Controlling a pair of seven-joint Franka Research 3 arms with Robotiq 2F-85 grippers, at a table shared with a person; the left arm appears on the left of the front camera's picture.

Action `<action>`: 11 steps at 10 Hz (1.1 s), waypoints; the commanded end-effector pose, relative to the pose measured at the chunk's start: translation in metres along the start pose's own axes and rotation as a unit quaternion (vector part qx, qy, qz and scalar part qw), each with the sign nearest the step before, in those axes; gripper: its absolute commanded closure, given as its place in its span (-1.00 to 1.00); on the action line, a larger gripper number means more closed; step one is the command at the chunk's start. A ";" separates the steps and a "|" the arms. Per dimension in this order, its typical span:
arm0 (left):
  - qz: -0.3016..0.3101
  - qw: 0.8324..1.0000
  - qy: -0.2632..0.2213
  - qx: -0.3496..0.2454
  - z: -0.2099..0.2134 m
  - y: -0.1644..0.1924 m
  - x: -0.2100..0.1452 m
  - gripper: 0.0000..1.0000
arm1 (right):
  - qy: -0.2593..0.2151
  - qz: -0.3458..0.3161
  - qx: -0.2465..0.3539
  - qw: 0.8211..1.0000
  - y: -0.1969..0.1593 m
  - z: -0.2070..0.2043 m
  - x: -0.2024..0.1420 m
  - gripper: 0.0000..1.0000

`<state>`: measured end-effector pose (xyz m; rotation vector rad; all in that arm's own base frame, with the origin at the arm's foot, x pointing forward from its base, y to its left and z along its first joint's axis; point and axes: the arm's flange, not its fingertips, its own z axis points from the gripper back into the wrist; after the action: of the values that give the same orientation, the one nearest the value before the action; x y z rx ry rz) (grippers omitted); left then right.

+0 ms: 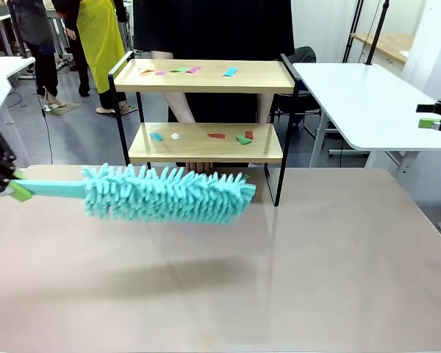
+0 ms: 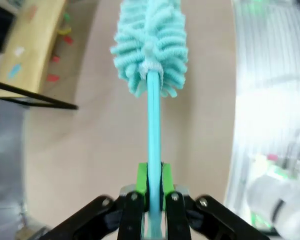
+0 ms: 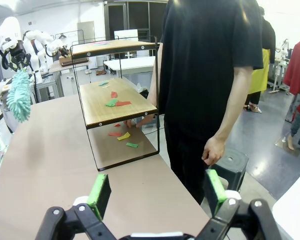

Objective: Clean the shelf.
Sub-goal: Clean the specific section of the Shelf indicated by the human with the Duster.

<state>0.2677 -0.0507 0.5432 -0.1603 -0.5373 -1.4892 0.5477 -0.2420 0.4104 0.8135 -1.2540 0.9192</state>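
Left tool [image 2: 154,171] clamps duster [image 1: 165,195] handle — shelf [image 1: 206,83] long axis left-right, facing robot.

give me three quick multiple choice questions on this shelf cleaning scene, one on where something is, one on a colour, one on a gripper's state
1. Where is the duster head, relative to the shelf?
A. lying on its top board
B. in the air over the table, on the robot's side of it
C. tucked under its lower board

2. What colour is the duster?
A. pink
B. yellow
C. turquoise

3. How is the left gripper?
A. shut on the duster's handle
B. open and empty
C. shut on a paper scrap

Answers:
1 B: the front view shows the head hanging in front of the shelf, with its shadow on the table below.
2 C: the fluffy head and the handle are turquoise in the front and left wrist views.
3 A: the left wrist view shows it clamped on the handle.
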 end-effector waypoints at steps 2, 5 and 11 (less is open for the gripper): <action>0.051 0.998 0.009 0.031 -0.057 -0.006 0.035 0.74 | -0.001 0.003 0.001 1.000 0.001 -0.001 0.004 -1.00; 0.035 0.999 -0.006 -0.028 -0.087 0.013 0.059 0.74 | -0.001 0.003 0.001 1.000 0.001 -0.001 0.004 -1.00; 0.090 0.995 0.033 -0.016 -0.105 0.013 0.100 0.74 | -0.001 0.003 0.001 1.000 0.001 -0.001 0.004 -1.00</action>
<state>0.2990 -0.1600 0.4988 -0.1640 -0.4482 -1.3818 0.5478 -0.2420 0.4103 0.8136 -1.2540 0.9194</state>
